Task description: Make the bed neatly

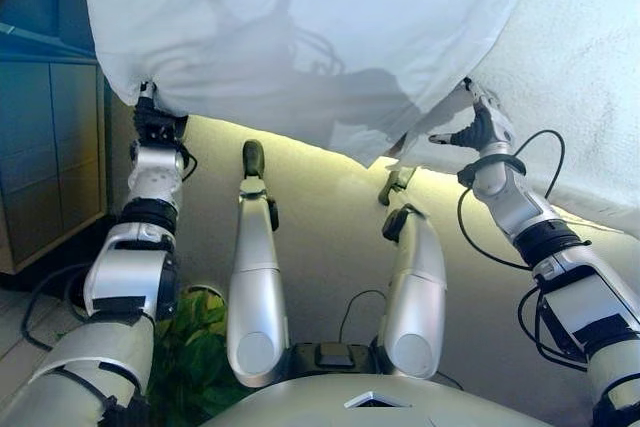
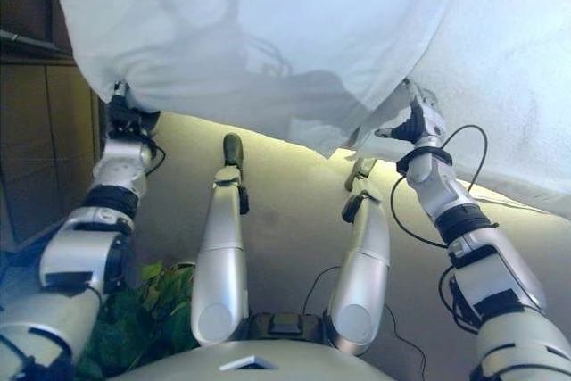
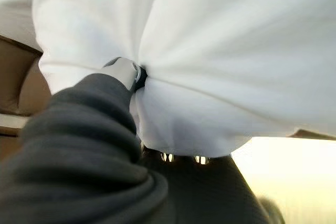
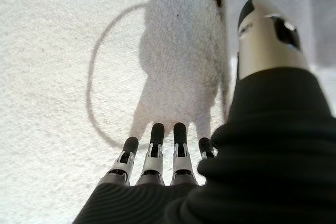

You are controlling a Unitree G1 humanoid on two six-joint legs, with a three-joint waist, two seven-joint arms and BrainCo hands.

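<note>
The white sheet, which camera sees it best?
The left eye view: the white sheet spans both hands, left hand and right hand, hanging over the bed. The right eye view matches. The left wrist view shows one bunched corner; the right wrist view, only an edge.

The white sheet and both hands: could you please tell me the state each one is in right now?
white sheet: lifted and spread, gathered at one edge by the left hand, sagging in the middle.
left hand: shut on the white sheet, cloth bunched around it.
right hand: open, fingers straight over the textured white bedding, holding nothing.
</note>
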